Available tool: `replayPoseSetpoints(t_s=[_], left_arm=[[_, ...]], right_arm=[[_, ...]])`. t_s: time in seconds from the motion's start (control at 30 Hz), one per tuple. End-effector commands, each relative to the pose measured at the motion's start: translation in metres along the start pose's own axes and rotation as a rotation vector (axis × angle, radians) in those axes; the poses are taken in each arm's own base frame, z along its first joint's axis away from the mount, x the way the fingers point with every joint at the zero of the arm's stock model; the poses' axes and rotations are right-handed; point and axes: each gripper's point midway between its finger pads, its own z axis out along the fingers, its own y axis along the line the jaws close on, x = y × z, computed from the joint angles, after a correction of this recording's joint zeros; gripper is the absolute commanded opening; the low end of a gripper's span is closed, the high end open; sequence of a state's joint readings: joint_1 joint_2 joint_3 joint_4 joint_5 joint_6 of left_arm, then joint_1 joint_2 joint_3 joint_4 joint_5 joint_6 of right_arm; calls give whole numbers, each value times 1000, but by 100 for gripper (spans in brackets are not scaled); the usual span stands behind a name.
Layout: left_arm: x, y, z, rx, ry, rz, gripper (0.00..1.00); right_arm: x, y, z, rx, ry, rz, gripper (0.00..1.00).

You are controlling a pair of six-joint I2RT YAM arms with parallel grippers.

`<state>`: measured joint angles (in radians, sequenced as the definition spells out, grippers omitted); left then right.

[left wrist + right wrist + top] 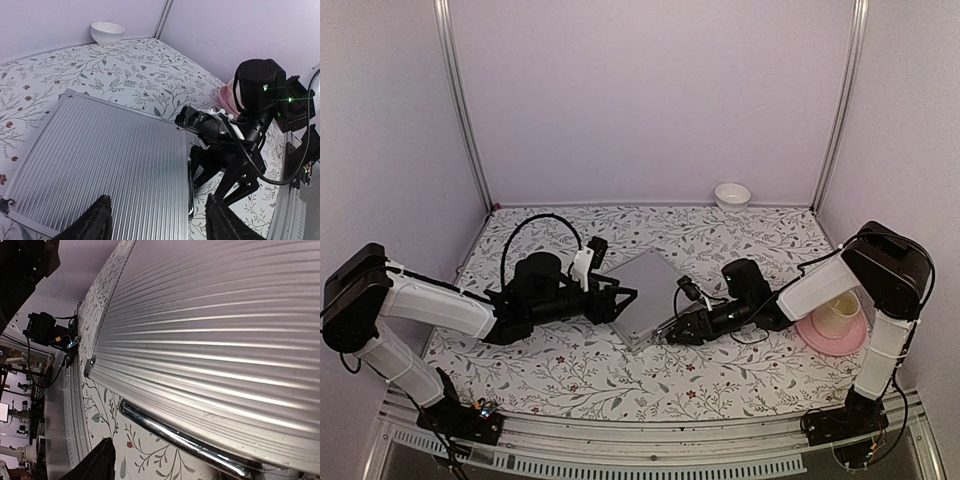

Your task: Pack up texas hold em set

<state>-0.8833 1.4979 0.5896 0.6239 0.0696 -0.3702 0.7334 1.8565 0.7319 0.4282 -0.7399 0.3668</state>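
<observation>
Silver ribbed briefcase, closed, on floral table.

Ribbed metal briefcase (satin sheen), glossy chrome handle

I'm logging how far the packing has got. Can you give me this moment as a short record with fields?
case: silver, lid down, flat on the table
cards and chips: none in view
left gripper: open, at the case's left side
right gripper: open, by the handle
bowl: white, at the far edge, apart from the case
cup: cream, on a pink plate, far right
latches: cannot tell
</observation>
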Motion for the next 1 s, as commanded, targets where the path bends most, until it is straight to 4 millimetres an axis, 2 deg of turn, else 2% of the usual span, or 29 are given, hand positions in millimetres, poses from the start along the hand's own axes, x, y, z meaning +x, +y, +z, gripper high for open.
replayPoseSetpoints(t_s=[0.0,0.23,0.63,0.87,0.97], left_arm=[[-6,1,-2,0,-22,2,64],[-2,0,-1,12,-18,-9,64],[0,0,-3,15,-19,-18,64],[0,-1,-4,19,-21,-18,64],[-1,0,-5,16,-22,-18,64]], right_arm=[[-11,16,-2,-61,-47,16,65],[-16,16,-3,-59,-67,46,64],[-32,34,-15,-84,-109,55,63],[-31,27,-9,-72,-104,66,62],[-36,30,-11,-75,-115,58,62]])
